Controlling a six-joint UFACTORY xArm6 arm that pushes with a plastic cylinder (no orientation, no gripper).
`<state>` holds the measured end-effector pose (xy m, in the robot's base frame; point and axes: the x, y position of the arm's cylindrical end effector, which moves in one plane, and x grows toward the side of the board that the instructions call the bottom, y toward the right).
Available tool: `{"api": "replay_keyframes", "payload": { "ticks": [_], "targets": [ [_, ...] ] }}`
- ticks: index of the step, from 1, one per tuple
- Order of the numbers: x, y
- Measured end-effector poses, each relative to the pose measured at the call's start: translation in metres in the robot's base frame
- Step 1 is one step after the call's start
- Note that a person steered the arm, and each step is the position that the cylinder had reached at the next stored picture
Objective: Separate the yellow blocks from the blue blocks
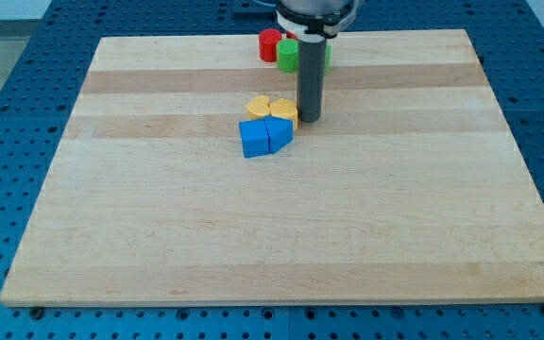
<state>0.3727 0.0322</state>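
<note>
Two yellow blocks sit near the board's middle top: a yellow heart block (259,105) and a yellow hexagon-like block (283,110) to its right. Touching them just below are a blue cube (253,138) and a blue wedge-shaped block (280,134). The four form one tight cluster. My tip (309,119) rests on the board just right of the right yellow block, at or very near its edge.
A red cylinder (270,44) and a green block (289,55) stand near the board's top edge, behind the rod. The wooden board (159,236) lies on a blue perforated table.
</note>
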Motion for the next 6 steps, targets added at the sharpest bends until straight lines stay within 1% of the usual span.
{"api": "replay_keyframes", "payload": {
  "ticks": [1, 3, 4, 6],
  "targets": [
    [0.000, 0.000],
    [0.000, 0.040],
    [0.000, -0.009],
    [0.000, -0.127]
  ]
}}
